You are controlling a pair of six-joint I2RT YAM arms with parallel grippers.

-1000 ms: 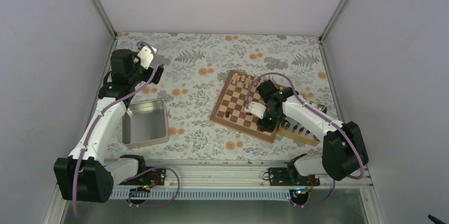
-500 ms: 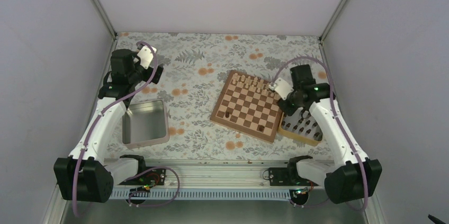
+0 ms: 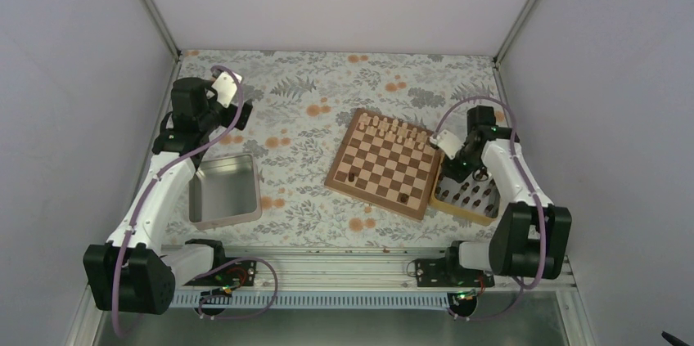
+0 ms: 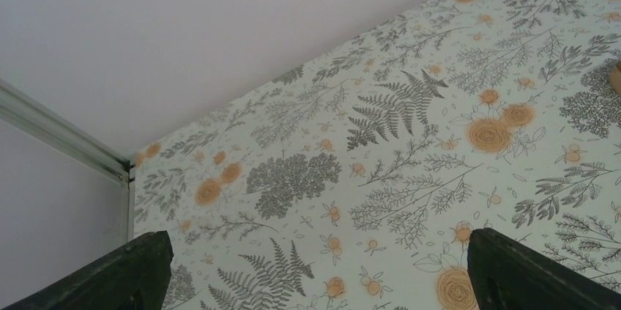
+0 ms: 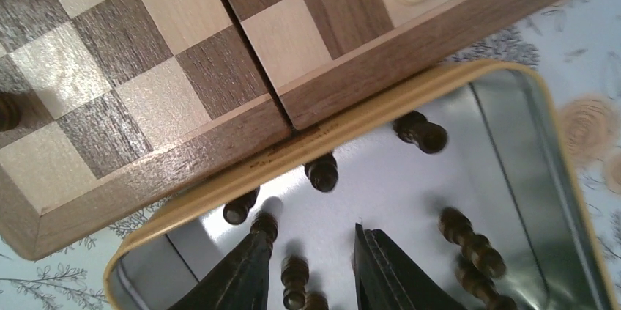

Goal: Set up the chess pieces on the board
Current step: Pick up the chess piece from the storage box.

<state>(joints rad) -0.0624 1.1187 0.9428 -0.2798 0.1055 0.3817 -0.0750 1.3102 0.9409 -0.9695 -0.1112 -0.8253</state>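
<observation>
Two of the dark chess pieces (image 3: pixel 352 175) stand on the board (image 3: pixel 385 158), which lies right of the worktop's centre, turned at an angle to its edges. The others stand upright in the tray (image 3: pixel 484 213). The tray touches the board's right border and sits by the worktop's right edge, toward the near right corner. A row of pale pieces (image 3: pixel 383 124) fills the board's far rank.

Right gripper (image 5: pixel 311 251): positioned directly above the tray, pointing down, fingers parted to a narrow gap with nothing pinched. This placement is judged to serve a pick, since the supply of dark pieces is in the tray and every placement must start there. The narrow gap suits slender pieces standing close together. A wider one would likely knock neighbours.

Relation to the pieces, right wrist view: one dark piece stands below and between the fingers. A second lies at one finger's tip, but whether they touch cannot be told. The others are spread toward the tray rim next to the board and to the right of the fingers.

Left gripper (image 4: pixel 318 251): held above the surface near the far left corner, fingers spread wide, empty. It is judged parked there to keep away from the board. A grey tin (image 3: pixel 225 190) sits by the left edge, toward the near side.

Progress is judged early — most dark pieces are not yet placed.
</observation>
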